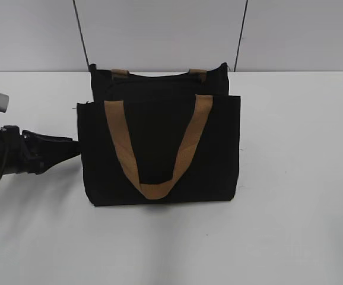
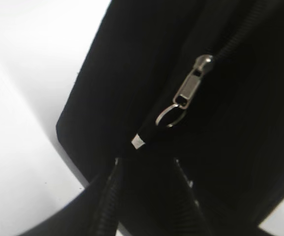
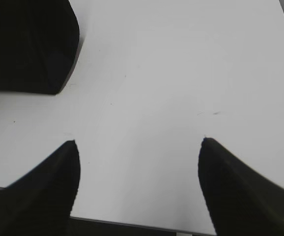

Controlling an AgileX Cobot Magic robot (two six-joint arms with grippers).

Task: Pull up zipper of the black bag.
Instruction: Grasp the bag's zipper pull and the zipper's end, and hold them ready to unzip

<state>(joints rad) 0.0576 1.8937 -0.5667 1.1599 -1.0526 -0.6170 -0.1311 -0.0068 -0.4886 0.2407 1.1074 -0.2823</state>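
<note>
One left hand (image 1: pixel 70 148) is reaching in from the left, its tips touching the side of the one black bag (image 1: pixel 159 148), which is standing on the white surface (image 1: pixel 302 178); its fingers (image 2: pixel 107 196) are sitting slightly apart, clamped on nothing. Just beyond them, one zipper (image 2: pixel 188 88) is lying on the bag's side seam, untouched. One tan handle (image 1: pixel 159 148) is hanging down the front. One right hand (image 3: pixel 137 162) is hovering with fingers wide apart, the bag beyond to its left.

White table (image 1: pixel 302 196), pale wall panels (image 1: pixel 159 29) with dark seams
</note>
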